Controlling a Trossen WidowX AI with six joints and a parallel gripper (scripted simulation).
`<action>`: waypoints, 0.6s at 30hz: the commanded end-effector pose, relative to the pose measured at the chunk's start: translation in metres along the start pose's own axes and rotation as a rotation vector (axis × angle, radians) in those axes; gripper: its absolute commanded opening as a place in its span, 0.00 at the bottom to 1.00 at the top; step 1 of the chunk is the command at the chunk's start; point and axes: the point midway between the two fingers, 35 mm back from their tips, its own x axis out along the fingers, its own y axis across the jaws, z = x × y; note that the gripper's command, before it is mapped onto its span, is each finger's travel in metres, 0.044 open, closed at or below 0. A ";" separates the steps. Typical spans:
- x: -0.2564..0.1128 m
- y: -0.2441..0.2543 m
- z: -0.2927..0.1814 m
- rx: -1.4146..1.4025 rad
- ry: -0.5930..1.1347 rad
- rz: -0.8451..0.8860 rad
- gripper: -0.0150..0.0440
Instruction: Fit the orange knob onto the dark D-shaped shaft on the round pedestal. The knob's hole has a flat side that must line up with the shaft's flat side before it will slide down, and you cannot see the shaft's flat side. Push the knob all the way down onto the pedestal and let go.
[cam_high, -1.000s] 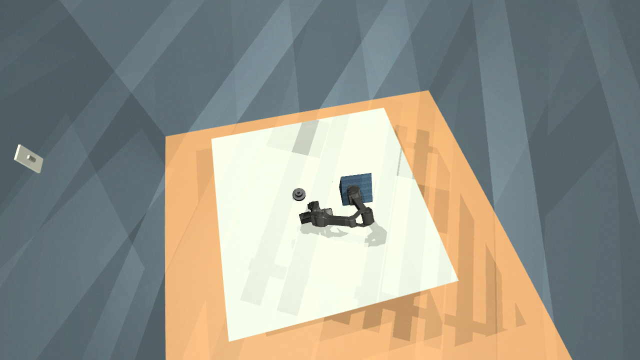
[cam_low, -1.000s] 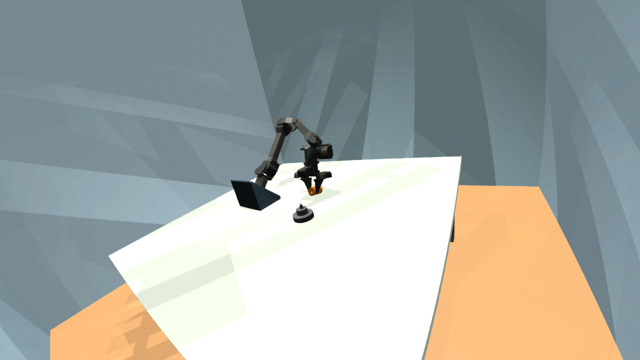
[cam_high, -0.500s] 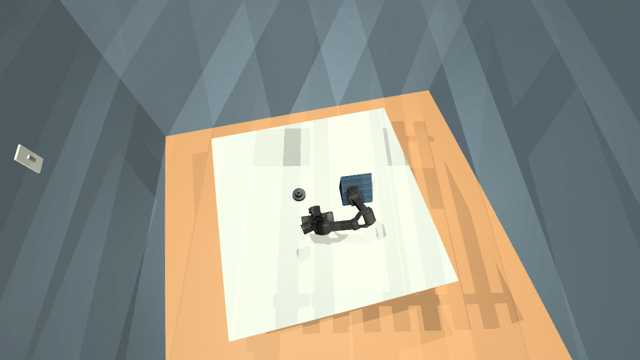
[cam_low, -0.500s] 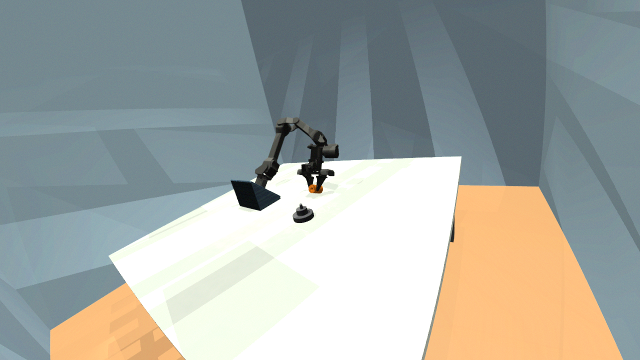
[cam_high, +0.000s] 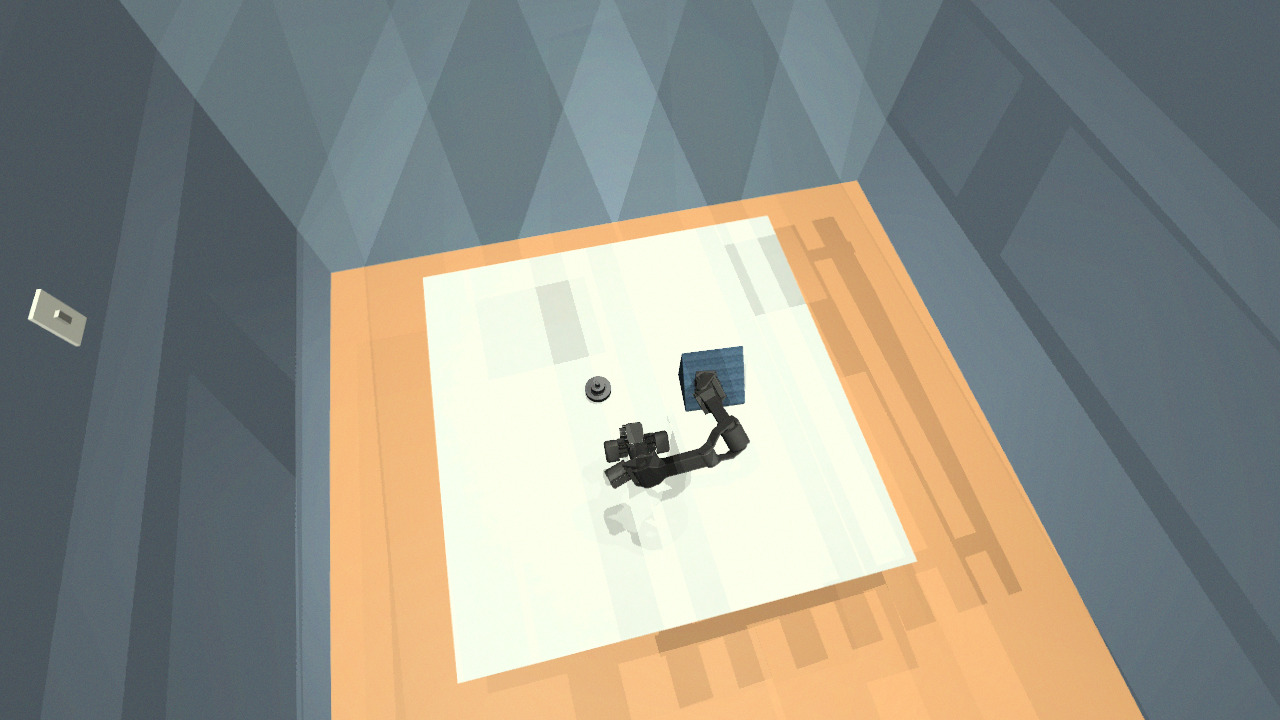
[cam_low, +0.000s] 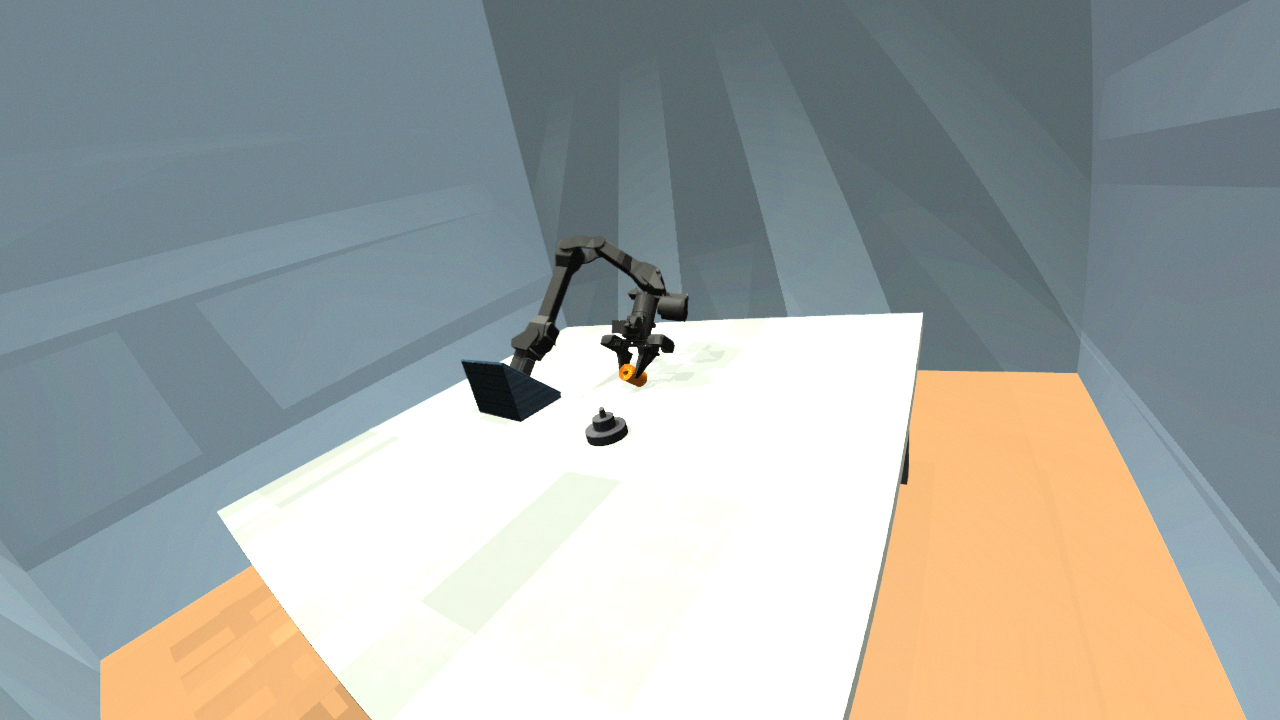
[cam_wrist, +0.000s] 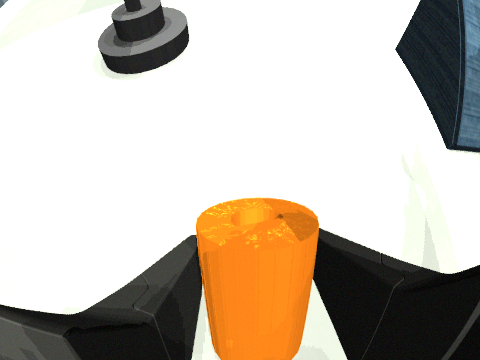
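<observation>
The orange knob (cam_low: 638, 379) (cam_wrist: 257, 290) is held between the fingers of my gripper (cam_low: 631, 370) (cam_wrist: 254, 242), which is shut on it. The knob lies tilted on its side in the exterior view and appears a little above the table. Its holed end faces away from the wrist camera's near edge; the hole's flat side is not clear. In the top view the arm hides the knob. The round dark pedestal (cam_high: 589, 396) (cam_low: 607, 435) (cam_wrist: 145, 62) stands apart from the knob, its thin shaft (cam_low: 601, 412) (cam_wrist: 133, 5) bare and upright. The shaft's flat side cannot be made out.
A dark blue wedge-shaped block (cam_high: 733, 362) (cam_low: 492, 389) (cam_wrist: 432, 65) stands by the arm's base, to the right of the pedestal in the top view and the wrist view. The white table (cam_high: 510, 537) (cam_low: 760, 537) carries everything. Shadows fall across it.
</observation>
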 end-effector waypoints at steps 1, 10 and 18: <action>-0.003 0.000 -0.003 0.002 -0.057 0.001 0.56; -0.009 0.000 -0.010 0.002 -0.190 0.001 0.56; -0.013 0.000 -0.016 0.003 -0.308 0.000 0.56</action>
